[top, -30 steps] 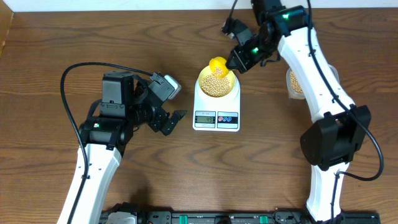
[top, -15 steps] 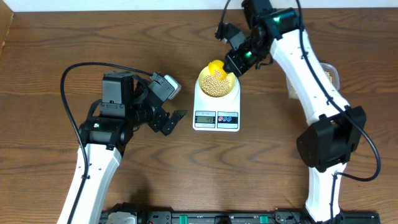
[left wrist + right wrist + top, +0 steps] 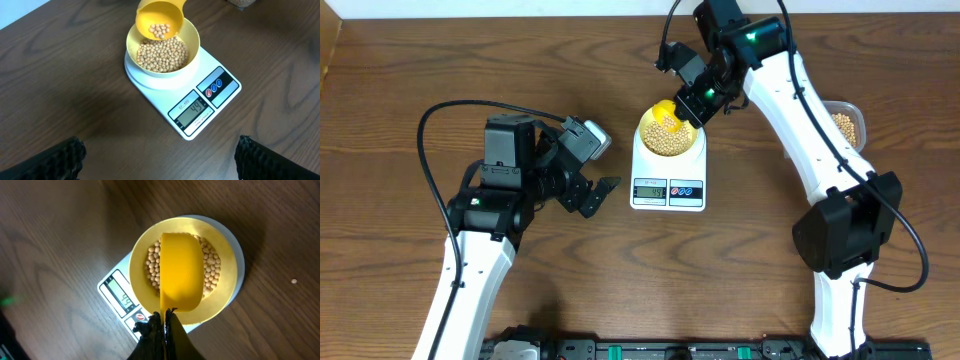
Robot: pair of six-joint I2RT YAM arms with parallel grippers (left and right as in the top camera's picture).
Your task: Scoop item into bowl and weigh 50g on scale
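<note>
The table [image 3: 420, 60] carries the scale [image 3: 200, 107] ahead of the spread left pincer [image 3: 598, 197], well apart from it. On the scale sits the bowl [image 3: 225, 287], just below the right pincer [image 3: 162, 317], which pinches a tilted scoop [image 3: 181, 270] by its handle. Beans [image 3: 162, 52] fill the bowl, and a few lie in the scoop.

Scales: I count one, the digital kitchen scale [image 3: 227, 92].
Bowls: one pale yellow bowl [image 3: 192, 37].
Scoops: one yellow measuring scoop [image 3: 181, 270].
Tubs: one clear tub [image 3: 842, 122], on the bench's right side.
Soybeans [image 3: 162, 54]: too many for me to count.
Grippers: two, the left gripper [image 3: 598, 197] and the right gripper [image 3: 162, 325].
</note>
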